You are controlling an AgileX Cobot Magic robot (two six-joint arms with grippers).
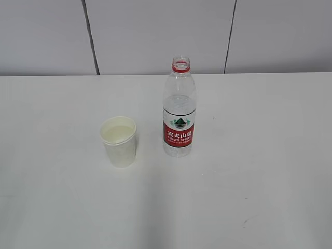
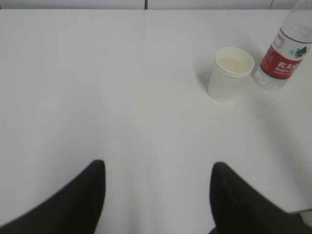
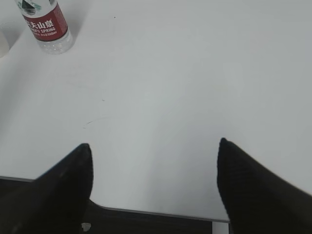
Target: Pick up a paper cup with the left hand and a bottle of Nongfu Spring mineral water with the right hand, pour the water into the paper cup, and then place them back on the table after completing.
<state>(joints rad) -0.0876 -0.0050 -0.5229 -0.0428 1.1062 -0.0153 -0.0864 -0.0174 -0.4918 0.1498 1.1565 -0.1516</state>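
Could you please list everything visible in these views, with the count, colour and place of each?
paper cup: one, white with a cream inside, upright on the table, just left of the bottle in the exterior view; looks empty.
bottle: one, clear plastic with a red and white label and a red neck ring, no cap, upright near the table's middle.
table: one, white, fills the foreground.
wall: grey-white panels with dark seams, behind the table.
left gripper: one, black, open, empty, pulled back from the cup.
right gripper: one, black, open, empty, near the table edge.
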